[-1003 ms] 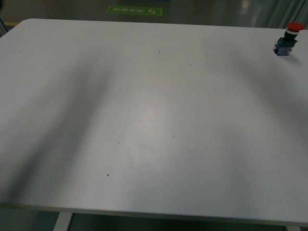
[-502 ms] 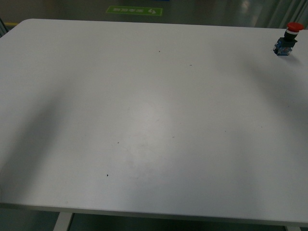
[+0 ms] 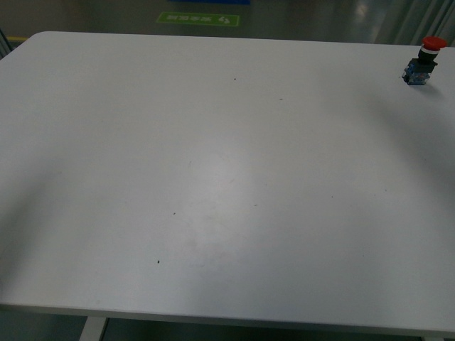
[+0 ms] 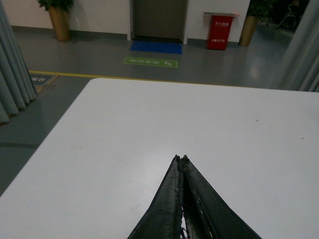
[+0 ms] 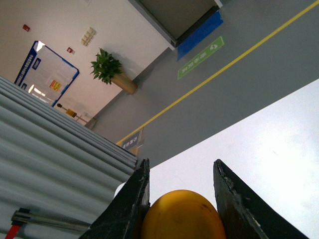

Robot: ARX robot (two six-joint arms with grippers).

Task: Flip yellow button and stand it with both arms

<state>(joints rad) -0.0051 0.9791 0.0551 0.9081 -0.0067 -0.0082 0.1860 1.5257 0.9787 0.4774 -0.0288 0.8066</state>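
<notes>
The shadow (image 3: 21, 213) is draining leftward off the surface (image 3: 213, 177); the right end effector (image 5: 181, 162) is clamping the yellow button (image 5: 182, 216) between its fingers; the left end effector (image 4: 181, 158) is hovering closed, empty; flipping and standing are probably remaining.

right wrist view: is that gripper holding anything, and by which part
The right gripper holds the yellow button, clamped by opposite sides of its round cap. The left gripper is shut on nothing.
</notes>
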